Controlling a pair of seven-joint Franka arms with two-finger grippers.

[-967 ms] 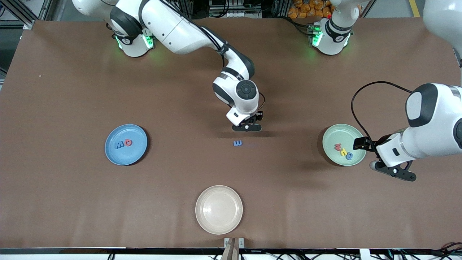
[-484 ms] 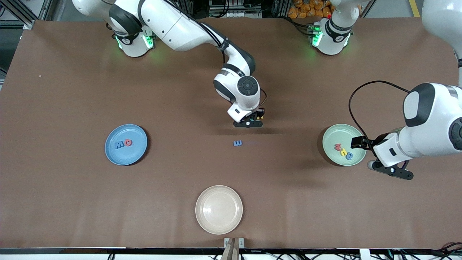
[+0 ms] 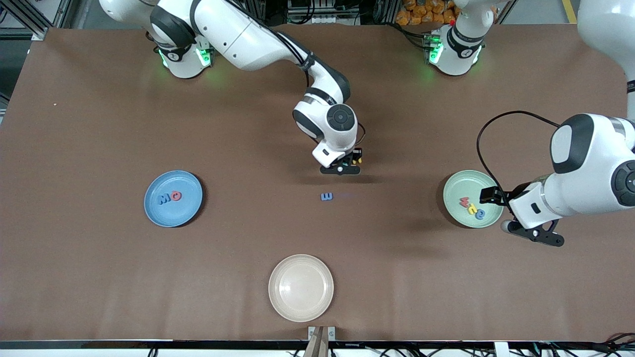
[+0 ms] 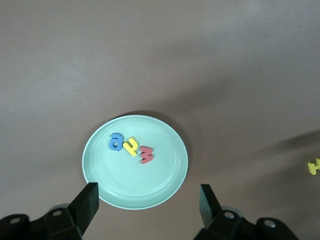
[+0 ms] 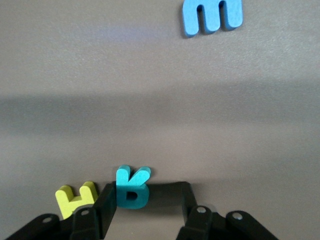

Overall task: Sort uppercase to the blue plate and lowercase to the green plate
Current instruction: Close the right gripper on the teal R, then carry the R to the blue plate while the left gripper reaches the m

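- My right gripper (image 3: pixel 341 170) is down at the table near its middle. Its fingers stand apart around the teal R (image 5: pixel 132 192): one pad is at the letter's edge and the other is just clear of it. Nothing is gripped yet, so I judge this to be the instant before the pinch.
- The yellow H (image 5: pixel 75 199) lies just beside the R, outside the fingers. I straddle only the R so the squeeze should not drag its neighbour.
- A blue letter (image 3: pixel 326 197) lies loose on the table at six o'clock from that gripper, apart from it.
- The blue plate (image 3: pixel 154 208) sits at nine o'clock from the table's middle and holds the blue W (image 3: pixel 163 199) and the red G (image 3: pixel 176 196). I expect the R to join them there.
- The green plate (image 3: pixel 454 186) is at three o'clock. The red w (image 4: pixel 146 154), yellow h (image 4: pixel 131 146) and blue rounded letter (image 4: pixel 116 142) lie together in it.
- My left gripper (image 4: pixel 147 202) waits with its fingers spread and empty, over the green plate.
- The beige plate (image 3: pixel 278 270) at six o'clock has no part in the sort.
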